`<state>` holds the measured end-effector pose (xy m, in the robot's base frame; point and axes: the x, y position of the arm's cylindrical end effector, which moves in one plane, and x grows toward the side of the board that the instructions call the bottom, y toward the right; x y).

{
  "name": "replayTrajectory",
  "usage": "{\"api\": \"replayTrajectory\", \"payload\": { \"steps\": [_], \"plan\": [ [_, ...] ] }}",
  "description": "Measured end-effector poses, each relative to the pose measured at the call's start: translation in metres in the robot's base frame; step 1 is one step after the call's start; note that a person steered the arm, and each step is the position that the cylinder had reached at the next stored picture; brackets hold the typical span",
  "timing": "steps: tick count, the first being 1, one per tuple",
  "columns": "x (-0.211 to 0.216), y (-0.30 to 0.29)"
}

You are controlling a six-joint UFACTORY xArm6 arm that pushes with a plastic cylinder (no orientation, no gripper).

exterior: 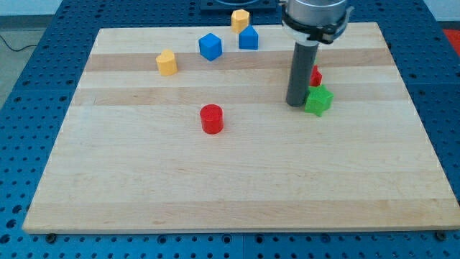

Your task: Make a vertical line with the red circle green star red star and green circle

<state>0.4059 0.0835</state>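
The red circle [212, 119] stands near the board's middle. The green star [318, 100] lies at the view's right. The red star [315, 75] sits just above it, partly hidden behind the rod. My tip [296, 105] rests on the board, touching or nearly touching the green star's left side, and far right of the red circle. No green circle shows; the rod may hide it.
Two blue blocks [210, 46] [248, 37] lie near the view's top. A yellow block [240, 20] sits at the top edge and another yellow block [167, 62] at the upper left. The wooden board [230, 187] lies on a blue perforated table.
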Motion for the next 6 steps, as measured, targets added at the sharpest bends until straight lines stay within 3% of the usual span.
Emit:
{"api": "replayTrajectory", "payload": {
  "steps": [2, 3, 6],
  "plan": [
    [0.003, -0.155],
    [0.033, -0.181],
    [0.053, -0.074]
  ]
}}
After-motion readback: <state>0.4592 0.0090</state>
